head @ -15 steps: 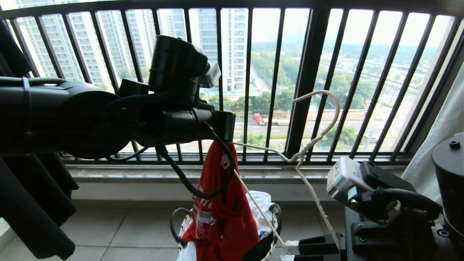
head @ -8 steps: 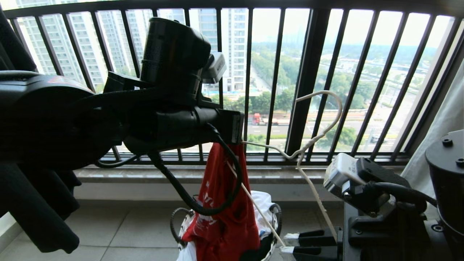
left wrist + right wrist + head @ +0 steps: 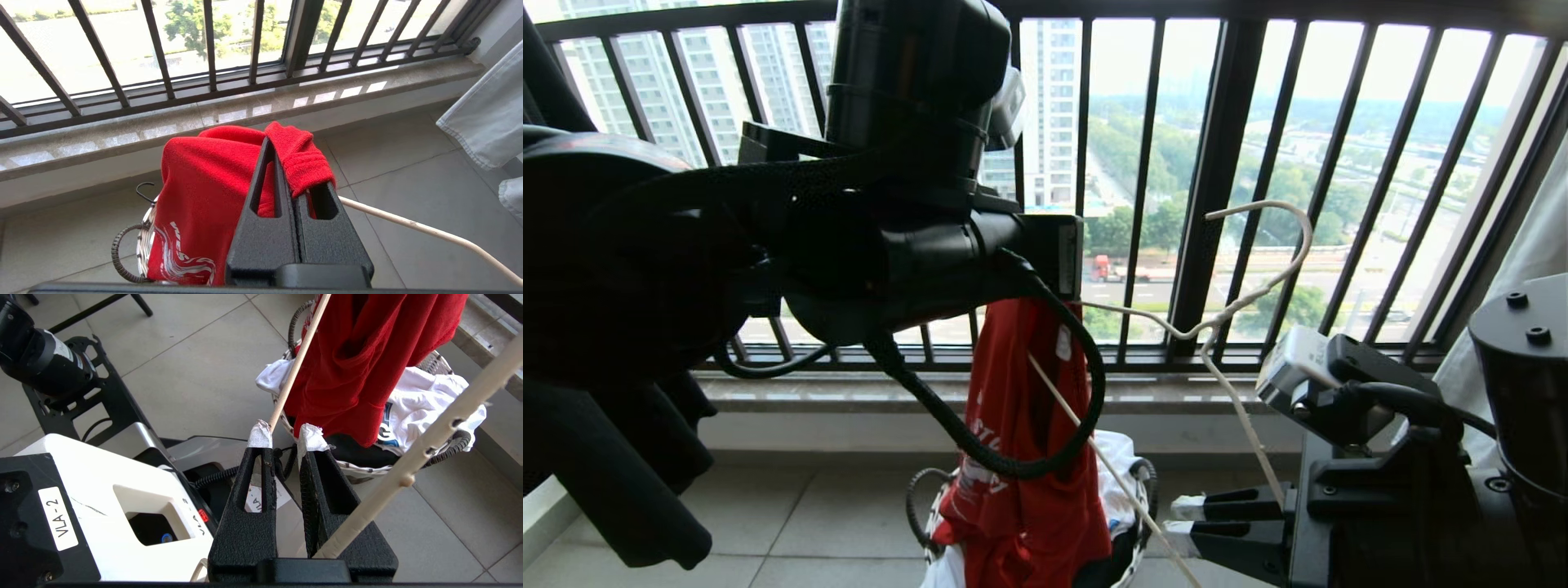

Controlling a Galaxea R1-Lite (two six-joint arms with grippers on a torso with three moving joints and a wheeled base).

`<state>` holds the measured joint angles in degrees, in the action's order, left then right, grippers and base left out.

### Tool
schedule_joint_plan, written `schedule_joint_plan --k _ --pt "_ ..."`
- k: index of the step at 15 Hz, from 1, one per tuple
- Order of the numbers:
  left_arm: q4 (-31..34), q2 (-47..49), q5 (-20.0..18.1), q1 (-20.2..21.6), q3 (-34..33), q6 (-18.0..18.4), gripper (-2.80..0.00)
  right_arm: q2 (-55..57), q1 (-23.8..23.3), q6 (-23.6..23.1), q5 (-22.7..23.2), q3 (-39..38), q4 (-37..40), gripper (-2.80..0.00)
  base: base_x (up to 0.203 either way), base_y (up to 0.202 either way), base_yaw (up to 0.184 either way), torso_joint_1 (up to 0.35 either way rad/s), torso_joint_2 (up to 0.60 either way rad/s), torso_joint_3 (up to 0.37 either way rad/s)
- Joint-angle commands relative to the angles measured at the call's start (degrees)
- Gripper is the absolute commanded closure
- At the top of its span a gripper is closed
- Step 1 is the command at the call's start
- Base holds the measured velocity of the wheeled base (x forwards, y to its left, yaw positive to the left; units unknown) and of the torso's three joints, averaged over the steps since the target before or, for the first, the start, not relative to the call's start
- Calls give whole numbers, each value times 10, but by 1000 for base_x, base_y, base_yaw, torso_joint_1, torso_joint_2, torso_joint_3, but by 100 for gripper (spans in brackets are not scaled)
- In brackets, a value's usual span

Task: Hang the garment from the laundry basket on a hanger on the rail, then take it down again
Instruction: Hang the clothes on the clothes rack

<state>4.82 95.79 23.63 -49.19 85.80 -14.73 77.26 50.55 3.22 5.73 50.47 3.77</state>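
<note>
Railing [image 3: 1217, 163] behind hanger [image 3: 1241, 302], garment [image 3: 1029, 457]

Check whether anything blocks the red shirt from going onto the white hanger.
Nothing visible does. The left gripper holds the red shirt up by its collar over the basket; the hanger, held by the right gripper, is right beside it.

Left pincer [image 3: 286, 163] clamps the red garment [image 3: 204, 196] above the laundry basket [image 3: 139, 245].
</note>
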Motion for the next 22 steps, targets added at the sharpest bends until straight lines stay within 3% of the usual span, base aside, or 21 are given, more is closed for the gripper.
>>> schedule_joint_plan --k 1,6,12,15,22 --pt "-2 18 64 6 24 -5 0 -1 -3 -1 1 0 0 0 0 0 0 0 0 0" --pt "-4 26 78 35 39 -6 0 -4 -4 -1 0 0 0 0 0 0 0 0 0 0" --pt "0 32 80 24 34 -6 0 6 -13 -1 -6 2 -1 0 0 0 0 0 0 0" --pt "-2 38 119 23 42 -6 0 9 -34 -2 -10 4 -8 0 0 0 0 0 0 0" --pt "-1 37 120 9 45 -20 0 30 -63 -18 -37 11 -8 0 0 0 0 0 0 0"
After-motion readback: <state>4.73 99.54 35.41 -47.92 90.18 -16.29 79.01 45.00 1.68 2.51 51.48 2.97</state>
